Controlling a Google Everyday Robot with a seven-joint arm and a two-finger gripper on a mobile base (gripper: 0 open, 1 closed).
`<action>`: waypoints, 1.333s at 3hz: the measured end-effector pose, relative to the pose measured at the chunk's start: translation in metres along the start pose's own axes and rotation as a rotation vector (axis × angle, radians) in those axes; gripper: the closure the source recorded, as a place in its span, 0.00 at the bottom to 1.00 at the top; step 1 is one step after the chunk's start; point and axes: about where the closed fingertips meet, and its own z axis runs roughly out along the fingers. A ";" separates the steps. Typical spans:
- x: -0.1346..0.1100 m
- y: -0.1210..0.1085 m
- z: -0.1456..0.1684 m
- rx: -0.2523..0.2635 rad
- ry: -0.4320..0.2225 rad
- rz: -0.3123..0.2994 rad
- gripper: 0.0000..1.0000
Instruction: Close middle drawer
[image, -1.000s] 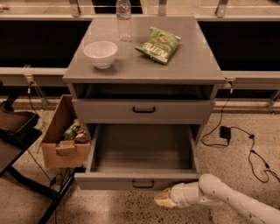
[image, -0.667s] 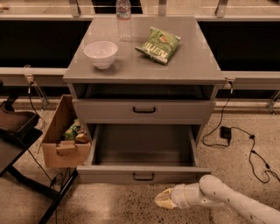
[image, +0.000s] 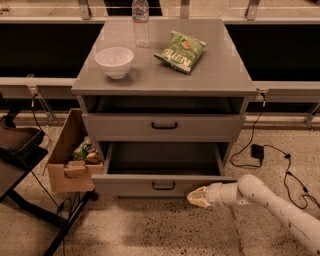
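Note:
The middle drawer (image: 130, 186) is a wide grey box with a flat front and a small black bar handle (image: 163, 186). It stands pulled out from the grey cabinet (image: 165, 75), with its empty inside showing. My gripper (image: 198, 197) is on a white arm that comes in from the lower right. Its yellowish tip sits low at the right part of the drawer's front, at or very close to it. The drawer above (image: 163, 127) has its front near the cabinet face. Any drawer below the open one is hidden.
On the cabinet top stand a white bowl (image: 114, 61), a green chip bag (image: 181, 51) and a water bottle (image: 141, 22). A cardboard box (image: 70, 160) with items sits left of the drawer. A black stand (image: 20, 150) is at far left. Cables (image: 272, 152) lie on the floor at right.
The open drawer has slid back into the cabinet by a fair part of its length. My gripper has moved with it toward the cabinet.

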 end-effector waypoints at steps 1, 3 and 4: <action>0.000 -0.001 0.003 -0.002 -0.006 0.000 1.00; 0.007 -0.023 0.014 0.015 0.000 -0.009 1.00; 0.015 -0.062 0.030 0.023 0.023 -0.019 1.00</action>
